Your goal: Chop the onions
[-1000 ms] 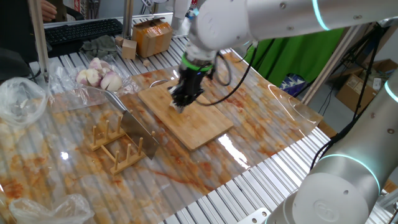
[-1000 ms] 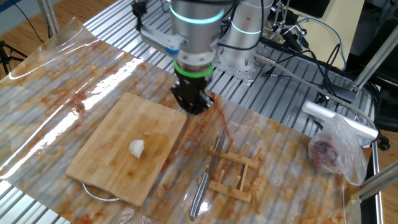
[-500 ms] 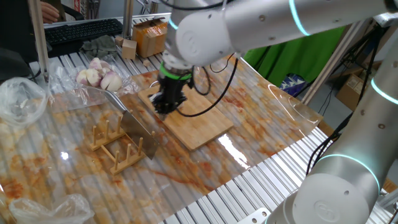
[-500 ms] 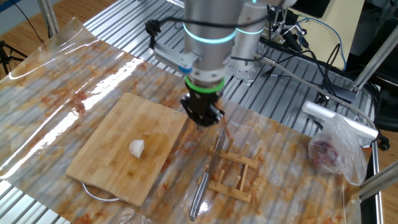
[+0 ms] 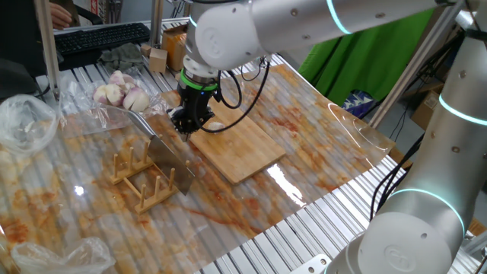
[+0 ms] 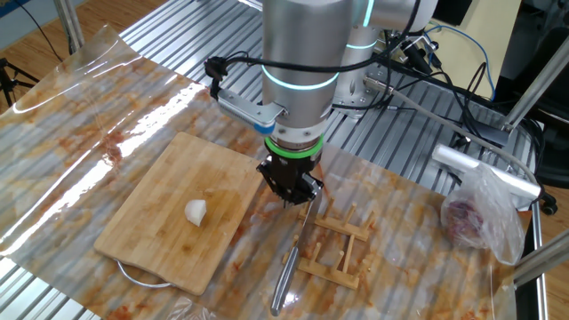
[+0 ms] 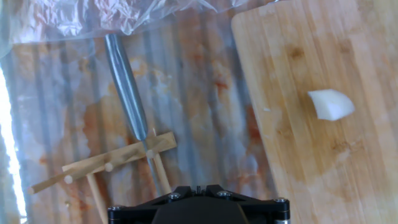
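Since a second ago the arm has carried its black two-finger gripper (image 6: 290,188) off the rectangular bamboo cutting board (image 6: 160,222) and toward the small wooden peg rack (image 6: 340,249) — in the other fixed view it has slid right and nearer, from the board's far right corner to the stained strip between board and rack. The gripper points straight down, its fingers pressed together with nothing between them.

In the one fixed view the gripper (image 5: 186,124) hangs just off the board's (image 5: 236,144) left edge, above the steel cleaver (image 5: 163,148) whose blade stands in the rack (image 5: 141,179).

The single pale white onion chunk (image 6: 196,212) lies alone on the board, left of the gripper and well apart from it. In the hand view the chunk (image 7: 331,104) sits at the right on the light wood (image 7: 311,62), while the cleaver's round metal handle (image 7: 125,84) runs from the far side down to the rack (image 7: 112,163) on the left.

Everything rests on a clear plastic sheet smeared with orange-brown stains (image 6: 107,116) over the ribbed metal table (image 6: 391,151). Whole pinkish-white bulbs (image 5: 122,91) lie at the far left in the one fixed view, beside crumpled clear bags (image 5: 27,122).
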